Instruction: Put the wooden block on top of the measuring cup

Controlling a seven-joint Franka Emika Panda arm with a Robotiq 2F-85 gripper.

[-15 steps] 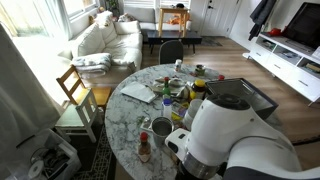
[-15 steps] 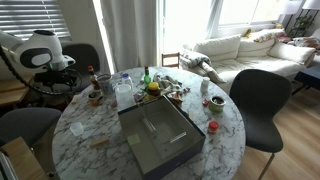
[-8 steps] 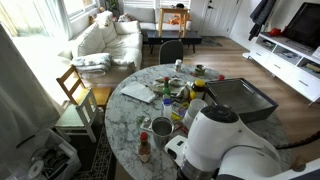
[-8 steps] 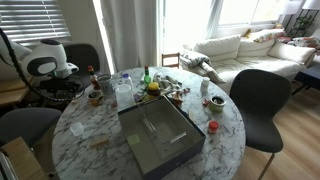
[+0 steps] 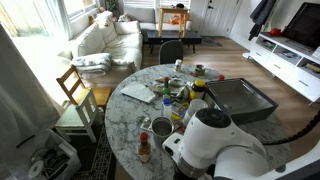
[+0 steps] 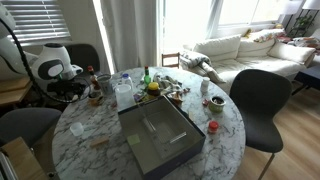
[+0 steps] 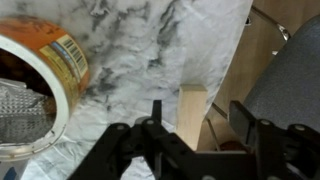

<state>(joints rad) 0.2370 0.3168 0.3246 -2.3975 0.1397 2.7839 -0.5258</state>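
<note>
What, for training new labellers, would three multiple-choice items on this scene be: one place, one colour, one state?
1. Where is the wooden block in the wrist view? A on the marble table near its edge; B on the floor; C atop a mug.
2. What colour is the label on the container? A blue; B orange; C green.
3. The gripper is: A shut on the block; B open; C shut empty.
Answers: A, marble lies beneath it; B, its band is orange; B, gaps flank the block.
</note>
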